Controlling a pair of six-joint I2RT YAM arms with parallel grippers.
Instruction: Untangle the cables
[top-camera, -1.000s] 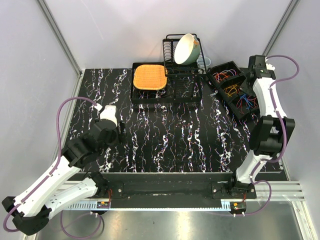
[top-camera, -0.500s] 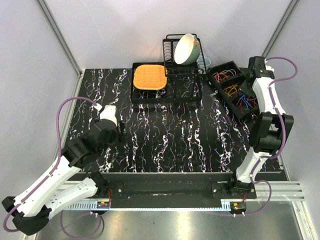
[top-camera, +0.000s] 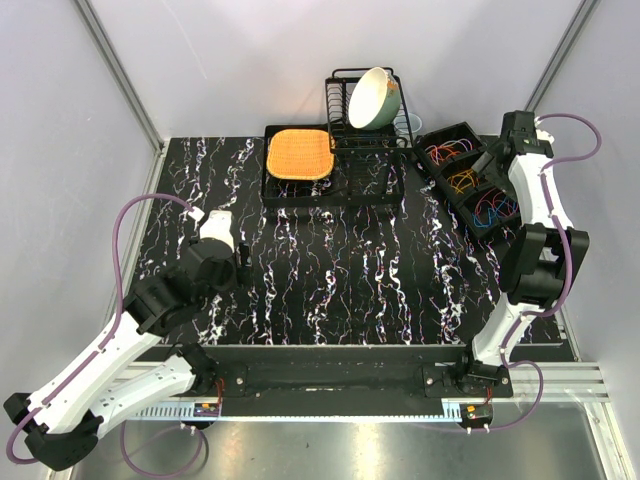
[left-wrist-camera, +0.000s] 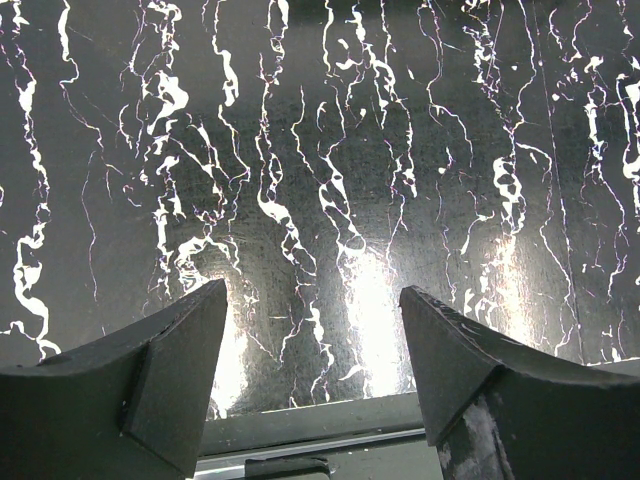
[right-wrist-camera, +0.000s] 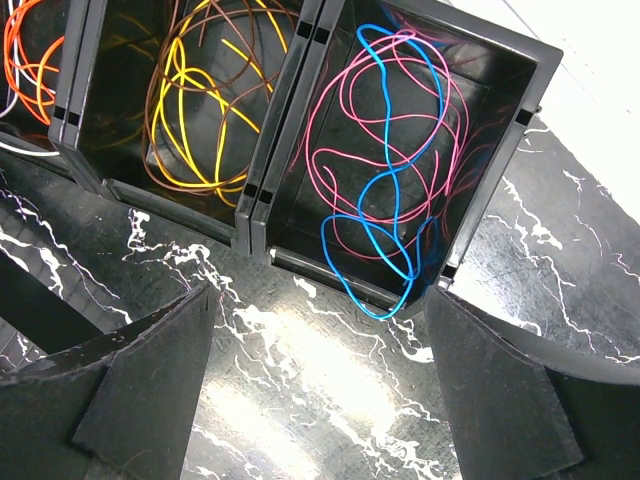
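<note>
Right gripper (right-wrist-camera: 318, 295): two matte black wedge-shaped fingers (right-wrist-camera: 140, 390) spread wide, nothing between them, above a glossy black table (right-wrist-camera: 330, 390) veined in white like marble. Just beyond the fingertips, in the upper half of the wrist view, sits a black hard-walled tray (right-wrist-camera: 500, 170) of rectangular compartments holding the cables (right-wrist-camera: 385, 200). These are thin, limp, looped wires. Pink and blue ones are tangled in the right compartment, one blue loop drooping over its near wall. Yellow and brown fill the middle, orange the left.

From above, the white right arm (top-camera: 535, 200) rises along the frame's right edge, bends at a dark elbow, and reaches to the tray at upper right.

Left gripper (left-wrist-camera: 312, 295): the same dark fingers released and apart, over bare table at left of centre.
</note>
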